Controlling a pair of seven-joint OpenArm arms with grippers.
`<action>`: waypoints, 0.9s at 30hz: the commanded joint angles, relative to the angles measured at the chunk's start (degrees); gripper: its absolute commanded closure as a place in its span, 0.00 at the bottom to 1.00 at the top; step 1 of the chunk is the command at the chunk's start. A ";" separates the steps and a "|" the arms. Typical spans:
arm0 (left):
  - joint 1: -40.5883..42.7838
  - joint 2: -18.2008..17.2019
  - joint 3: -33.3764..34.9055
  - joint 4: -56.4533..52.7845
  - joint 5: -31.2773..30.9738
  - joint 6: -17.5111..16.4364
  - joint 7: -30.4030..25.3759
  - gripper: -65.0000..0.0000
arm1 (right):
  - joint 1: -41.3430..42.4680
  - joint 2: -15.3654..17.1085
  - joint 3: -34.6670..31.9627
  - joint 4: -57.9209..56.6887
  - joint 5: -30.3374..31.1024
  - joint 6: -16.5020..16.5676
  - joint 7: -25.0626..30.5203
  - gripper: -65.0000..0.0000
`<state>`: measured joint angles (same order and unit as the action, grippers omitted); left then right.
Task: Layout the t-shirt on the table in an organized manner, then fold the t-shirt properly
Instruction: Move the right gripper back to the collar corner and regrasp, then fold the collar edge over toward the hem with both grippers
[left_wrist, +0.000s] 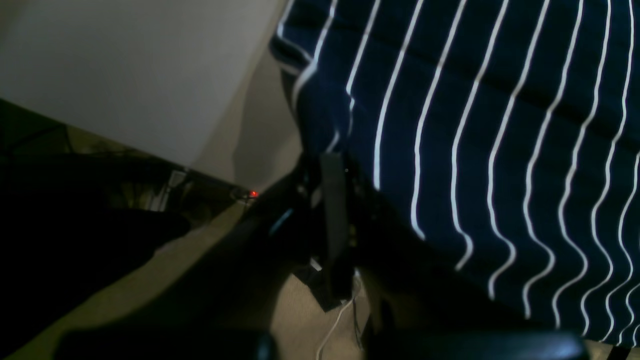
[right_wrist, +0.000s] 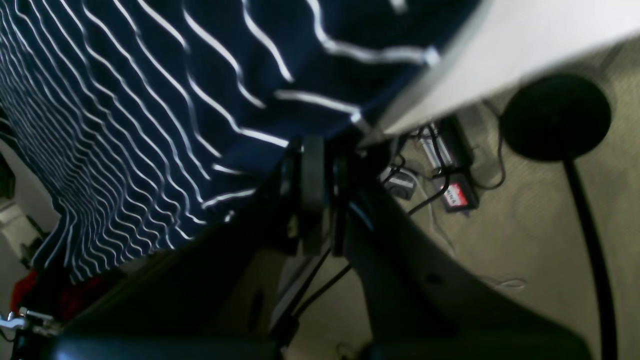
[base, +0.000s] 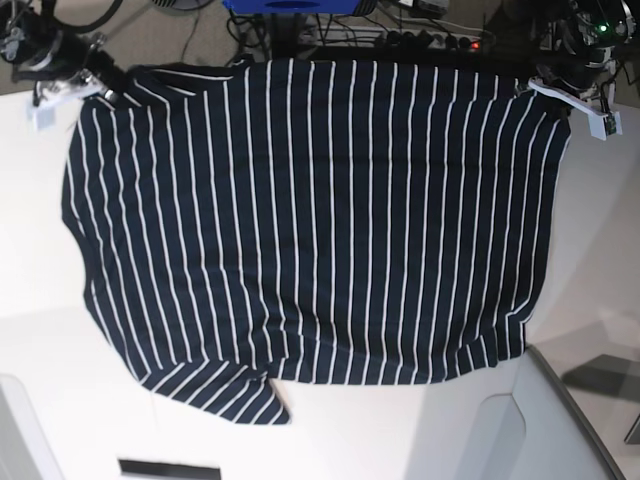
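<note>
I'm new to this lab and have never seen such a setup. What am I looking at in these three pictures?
A two-armed robot is handling a t-shirt, dark with thin white stripes. The base view looks down on the white table, over which the shirt is spread. The other two pictures come from cameras on the wrists. The left pincer is shut on one far corner of the shirt, the right pincer on the other. Past the table edge the floor shows, with cables on it.

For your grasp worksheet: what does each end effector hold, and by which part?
Both hold the t-shirt: the left end effector and right end effector each pinch a far corner.
</note>
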<state>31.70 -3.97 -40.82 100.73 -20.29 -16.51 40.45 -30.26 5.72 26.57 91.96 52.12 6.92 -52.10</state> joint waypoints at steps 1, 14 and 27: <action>0.52 -0.65 -0.37 2.17 -0.32 0.12 -1.11 1.00 | -0.02 0.92 0.47 3.03 1.11 0.25 0.62 1.00; -1.68 -0.65 -0.46 4.55 -0.85 0.12 -0.23 1.00 | 13.07 1.54 7.59 8.48 0.06 0.07 -12.74 1.00; -14.25 -1.70 -3.27 4.20 3.72 0.03 6.37 1.00 | 28.55 2.15 7.59 -1.72 -6.71 0.07 -14.06 1.00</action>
<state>17.65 -4.80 -43.79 104.03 -16.14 -16.53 47.92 -2.44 7.07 33.95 89.21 44.62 6.72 -67.02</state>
